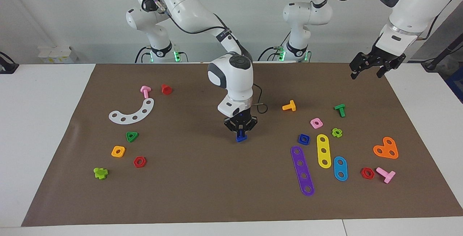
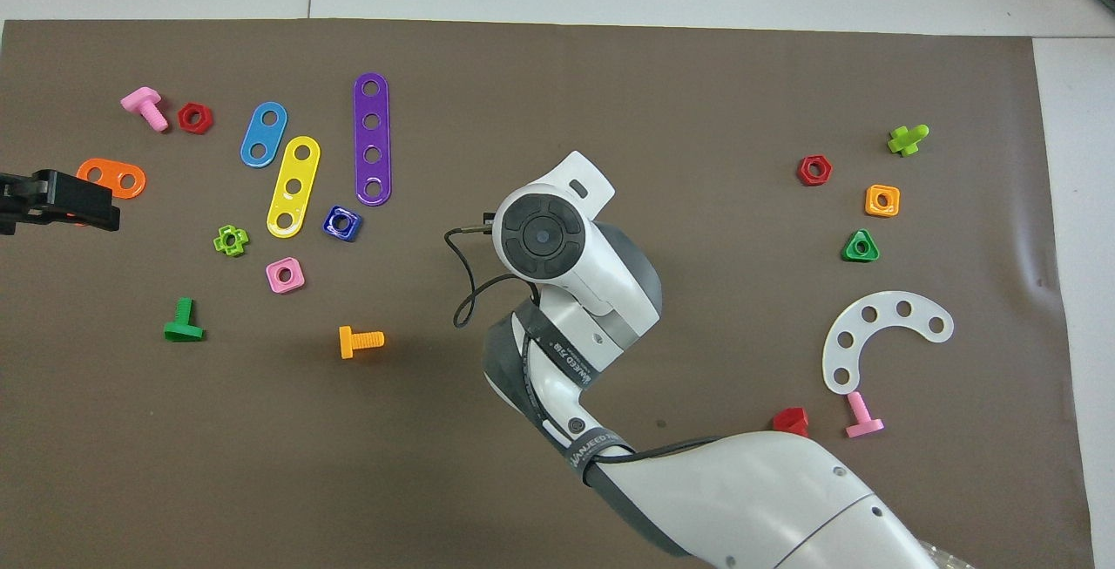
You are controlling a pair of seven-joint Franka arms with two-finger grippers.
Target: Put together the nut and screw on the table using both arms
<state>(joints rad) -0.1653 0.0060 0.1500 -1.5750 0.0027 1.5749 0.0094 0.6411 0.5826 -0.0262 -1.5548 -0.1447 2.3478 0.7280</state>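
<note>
My right gripper (image 1: 240,132) hangs just above the middle of the brown mat (image 1: 202,192), shut on the dark blue screw (image 1: 241,138), whose head points down close to the mat. In the overhead view the right arm's wrist (image 2: 542,236) hides both the gripper and the screw. The dark blue square nut (image 1: 304,139) (image 2: 341,223) lies flat on the mat, toward the left arm's end from the screw and apart from it. My left gripper (image 1: 366,72) waits open and empty, raised over the mat's corner at the left arm's end.
Around the nut lie a pink square nut (image 1: 316,123), a yellow strip (image 1: 323,150), a purple strip (image 1: 302,170) and an orange bolt (image 1: 289,106). Toward the right arm's end lie a white curved strip (image 1: 132,112), a green triangular nut (image 1: 132,136) and an orange nut (image 1: 118,151).
</note>
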